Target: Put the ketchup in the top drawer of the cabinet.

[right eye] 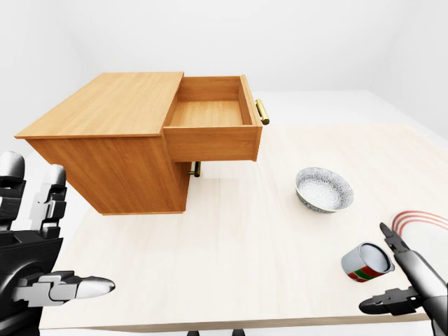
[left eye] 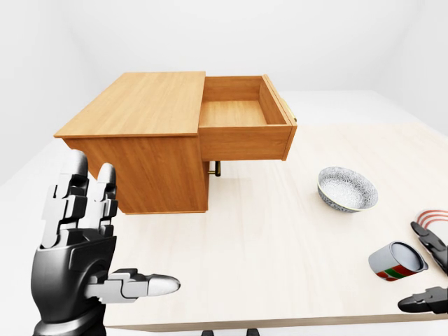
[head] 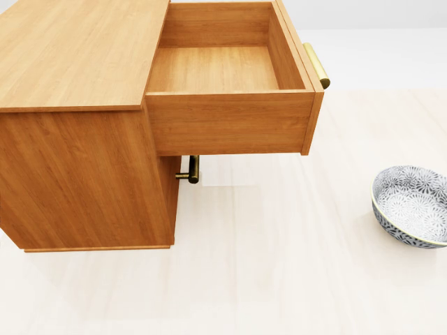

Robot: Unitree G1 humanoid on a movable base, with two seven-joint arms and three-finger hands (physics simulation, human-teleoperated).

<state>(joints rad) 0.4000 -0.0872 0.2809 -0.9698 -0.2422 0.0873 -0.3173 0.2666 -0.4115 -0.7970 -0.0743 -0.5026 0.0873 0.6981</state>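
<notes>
With fingers spread and holding nothing, the right hand (right eye: 409,283) flanks the tipped ketchup can (right eye: 366,262) just to its left, the top drawer (right eye: 210,112) gaping open well beyond.

We record bright, even, diffuse light in all views; no single source evident. We note faint soft shadow under cabinet (head: 84,174) on table (head: 279,279), darker shade beneath open top drawer (head: 230,122). Mild sheen on left hand (left eye: 77,259) knuckles. No glare, no blur; focus sharp edge to edge. Eye views show wide-angle stretch toward corners.
</notes>
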